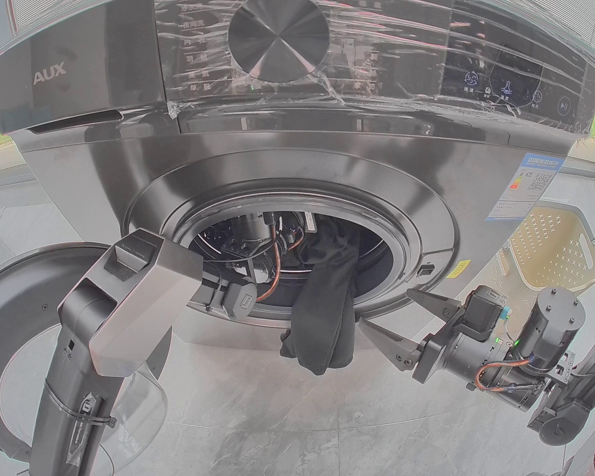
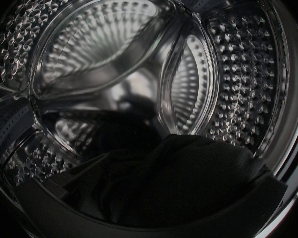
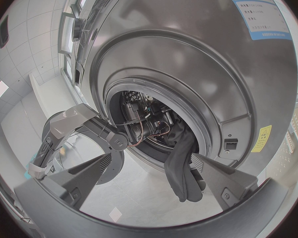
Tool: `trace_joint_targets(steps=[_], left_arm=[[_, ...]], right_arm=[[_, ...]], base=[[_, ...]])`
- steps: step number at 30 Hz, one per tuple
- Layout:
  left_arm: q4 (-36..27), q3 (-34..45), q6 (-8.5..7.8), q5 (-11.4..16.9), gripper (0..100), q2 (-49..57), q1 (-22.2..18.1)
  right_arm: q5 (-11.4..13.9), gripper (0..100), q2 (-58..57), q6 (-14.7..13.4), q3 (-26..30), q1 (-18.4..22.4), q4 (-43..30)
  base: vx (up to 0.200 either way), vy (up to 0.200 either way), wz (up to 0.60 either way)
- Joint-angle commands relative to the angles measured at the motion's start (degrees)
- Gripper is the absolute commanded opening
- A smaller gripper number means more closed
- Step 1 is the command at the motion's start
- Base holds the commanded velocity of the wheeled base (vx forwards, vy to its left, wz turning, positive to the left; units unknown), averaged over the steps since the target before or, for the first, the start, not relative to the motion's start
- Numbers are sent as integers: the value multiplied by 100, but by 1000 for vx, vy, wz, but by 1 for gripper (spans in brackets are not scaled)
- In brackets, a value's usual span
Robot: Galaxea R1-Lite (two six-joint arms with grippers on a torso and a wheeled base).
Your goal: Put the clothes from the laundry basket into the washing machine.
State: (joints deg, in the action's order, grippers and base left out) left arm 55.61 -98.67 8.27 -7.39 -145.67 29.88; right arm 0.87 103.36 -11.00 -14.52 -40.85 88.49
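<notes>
Where the right gripper is: low in front of the washing machine, spread wide and holding nothing, just beside the hanging end of the black garment.
Left gripper: inside the round door hole, at the end of the left arm. It is spread wide.
Black garment: half in, half out. One part lies at the bottom of the drum. The other part hangs down over the front rim, outside.
Door: swung wide open on the robot's left.
Laundry basket: yellow, on the floor to the right of the machine, well apart from the garment.
Step now: I think it is getting this garment all the way in.
Next move: the dangling end likely needs a lift or a push over the rim and into the drum. The right gripper is nearest to it. The cloth is soft and floppy, so it may slide back out if it is not pushed far in.
</notes>
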Motion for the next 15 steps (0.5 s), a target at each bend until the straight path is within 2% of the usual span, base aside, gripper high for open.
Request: trace_joint_targets(steps=[1,6,9,15], left_arm=[[-349,937,0,62,100,610,123],[-639,1570,-9,220,100,882,194],[-710,1869,-18,414,100,943,290],[-692,2054,-62,589,100,829,457]], right_arm=[[1,100,8,1,-7,-2,1],[1,100,8,1,2,-2,1],[1,100,0,1,2,-2,1],[1,100,8,1,2,-37,1]], base=[[0,0,0],[0,0,0],[0,0,0],[0,0,0]])
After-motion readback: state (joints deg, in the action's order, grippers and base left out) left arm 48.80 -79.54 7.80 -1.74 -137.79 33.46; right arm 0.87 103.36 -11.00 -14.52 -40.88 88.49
